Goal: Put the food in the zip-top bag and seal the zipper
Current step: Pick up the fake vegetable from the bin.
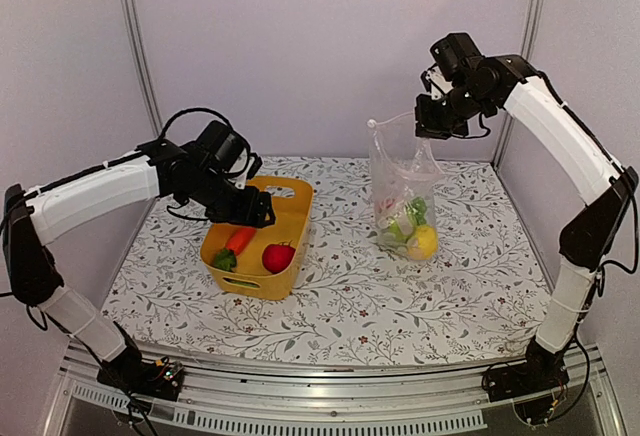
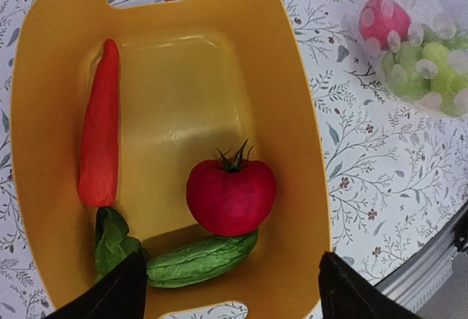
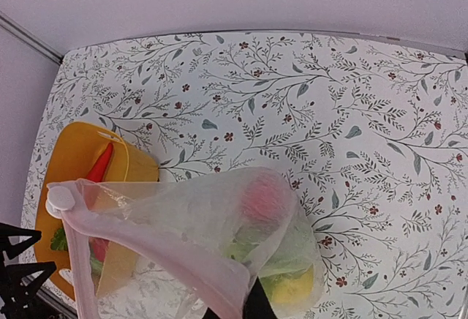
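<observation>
The yellow basket (image 1: 290,199) holds an orange carrot (image 2: 100,125), a red tomato (image 2: 231,196) and a green cucumber-like piece (image 2: 201,259). My left gripper (image 2: 230,301) is open and empty, hovering over the basket's near end above the tomato; it also shows in the top view (image 1: 252,214). My right gripper (image 1: 440,121) is shut on the top edge of the zip-top bag (image 1: 400,181) and holds it upright on the table. The bag (image 3: 212,224) contains red, green and yellow food. The zipper (image 3: 146,242) runs across its mouth, with a white slider (image 3: 60,199) at the far end.
The table (image 1: 330,306) has a floral cloth. Its metal front edge (image 1: 330,371) lies near the arm bases. Grey walls close the back and sides. The basket and bag stand about a hand's width apart.
</observation>
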Available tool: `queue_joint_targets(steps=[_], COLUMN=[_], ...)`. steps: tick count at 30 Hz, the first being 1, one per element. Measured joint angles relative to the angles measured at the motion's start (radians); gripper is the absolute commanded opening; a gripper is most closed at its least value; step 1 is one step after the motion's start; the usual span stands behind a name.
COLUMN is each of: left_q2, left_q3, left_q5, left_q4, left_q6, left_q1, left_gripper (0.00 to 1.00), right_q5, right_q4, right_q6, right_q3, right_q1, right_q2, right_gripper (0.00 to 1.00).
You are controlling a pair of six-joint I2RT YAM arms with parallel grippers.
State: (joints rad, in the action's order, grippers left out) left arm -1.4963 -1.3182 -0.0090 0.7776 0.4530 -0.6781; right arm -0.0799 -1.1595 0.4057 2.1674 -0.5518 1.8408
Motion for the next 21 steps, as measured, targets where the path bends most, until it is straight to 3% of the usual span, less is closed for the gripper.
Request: queue_joint_targets(steps=[9,21], left_q2=[-0.185,-0.395], left_q3=[0.02,0.028], left_q5=[0.106,0.181], left_q4=[0.013,-0.084], left_q6=[-0.013,-0.018], left_q1=[0.002,0.005], left_gripper=[0.85,0.85], right_q5=[-0.011,0.103], right_q4=[0.006,0.114], right_q6=[-0.059,-0.036], right_q3=[-0.011,-0.251], right_q1=[0.148,0.09], right_q2=[-0.013,-0.06], right_gripper=[0.0,0.0])
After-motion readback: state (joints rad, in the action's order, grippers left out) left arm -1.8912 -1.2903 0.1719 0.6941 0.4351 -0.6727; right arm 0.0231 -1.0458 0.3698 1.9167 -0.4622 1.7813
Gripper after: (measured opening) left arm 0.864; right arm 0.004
